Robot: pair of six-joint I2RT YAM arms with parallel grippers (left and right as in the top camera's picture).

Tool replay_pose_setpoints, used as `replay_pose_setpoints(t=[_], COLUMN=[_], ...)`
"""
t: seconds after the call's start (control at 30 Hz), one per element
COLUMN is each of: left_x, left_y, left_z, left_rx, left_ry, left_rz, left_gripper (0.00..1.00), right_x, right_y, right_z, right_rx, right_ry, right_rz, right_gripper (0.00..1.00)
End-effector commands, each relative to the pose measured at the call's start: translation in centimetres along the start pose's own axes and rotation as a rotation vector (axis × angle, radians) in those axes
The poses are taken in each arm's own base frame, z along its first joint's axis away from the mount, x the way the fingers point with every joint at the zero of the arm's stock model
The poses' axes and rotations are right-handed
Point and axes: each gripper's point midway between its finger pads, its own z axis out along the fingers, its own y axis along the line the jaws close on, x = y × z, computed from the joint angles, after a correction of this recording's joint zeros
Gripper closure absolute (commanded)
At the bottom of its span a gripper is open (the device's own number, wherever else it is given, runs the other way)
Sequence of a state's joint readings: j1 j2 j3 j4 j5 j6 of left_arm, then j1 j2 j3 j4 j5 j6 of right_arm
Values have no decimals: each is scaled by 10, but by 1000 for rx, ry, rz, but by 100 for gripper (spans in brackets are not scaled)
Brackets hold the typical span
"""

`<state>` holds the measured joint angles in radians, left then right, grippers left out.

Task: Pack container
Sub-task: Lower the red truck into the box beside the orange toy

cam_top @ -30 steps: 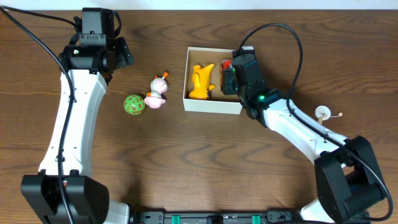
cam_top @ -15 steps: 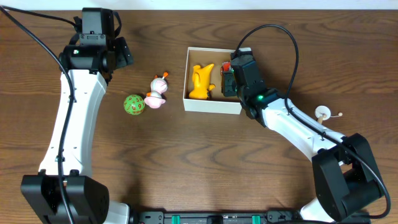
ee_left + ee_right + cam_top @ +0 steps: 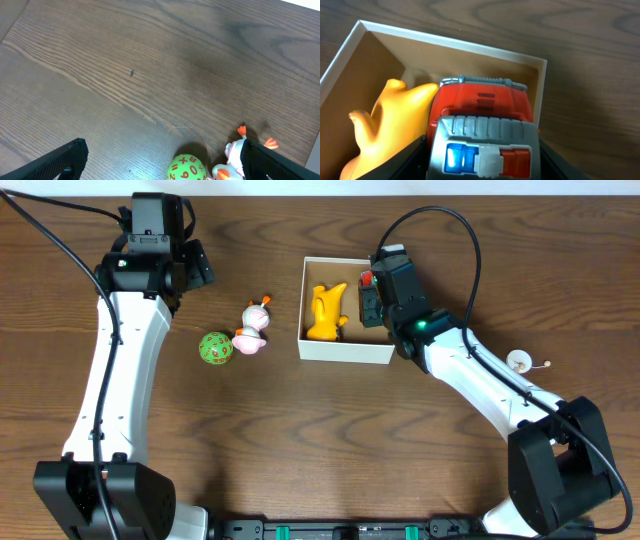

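The container [image 3: 340, 352] is a shallow white box with a brown inside, right of the table's centre; it also shows in the right wrist view [image 3: 445, 40]. A yellow toy [image 3: 325, 312] lies in its left part and shows in the right wrist view [image 3: 385, 117]. My right gripper [image 3: 372, 305] is over the box's right part, shut on a red and grey toy vehicle [image 3: 480, 107] that is held up above the box; its fingers flank the toy [image 3: 482, 155]. My left gripper [image 3: 190, 268] is open and empty at the far left [image 3: 167, 162].
A green ball with orange numbers [image 3: 215, 347] and a white and pink bird toy [image 3: 254, 327] lie left of the box; both show at the bottom of the left wrist view, ball [image 3: 187, 169] and bird [image 3: 232, 155]. A small white object [image 3: 520, 361] lies at the right.
My right gripper with the toy vehicle has shifted slightly toward the far side of the box. The left arm has not moved.
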<state>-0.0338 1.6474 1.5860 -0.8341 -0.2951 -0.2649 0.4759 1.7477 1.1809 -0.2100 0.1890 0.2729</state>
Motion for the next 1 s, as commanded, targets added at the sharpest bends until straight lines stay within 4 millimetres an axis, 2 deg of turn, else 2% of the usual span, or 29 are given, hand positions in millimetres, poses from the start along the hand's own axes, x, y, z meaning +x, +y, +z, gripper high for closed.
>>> replay_pose_setpoints(t=[0.0,0.43,0.83,0.97], left_x=[-1,-1,-1,-1], left_y=[3,3,3,3], left_z=[1,0,0,0], left_rx=[-13,-12,-12,-12], left_ry=[-1,-1,-1,-1], left_rz=[-1,-1,0,-1], left_gripper=[2,2,2,2], right_x=[-11,-13,-15,-9], right_y=[-9,-2,1,2], right_z=[-1,0,-1,4], right_rx=[29,8,1,3], right_ry=[-21,-34,-41,-25], right_rz=[10,138,155,187], right_gripper=[60,62,62,63])
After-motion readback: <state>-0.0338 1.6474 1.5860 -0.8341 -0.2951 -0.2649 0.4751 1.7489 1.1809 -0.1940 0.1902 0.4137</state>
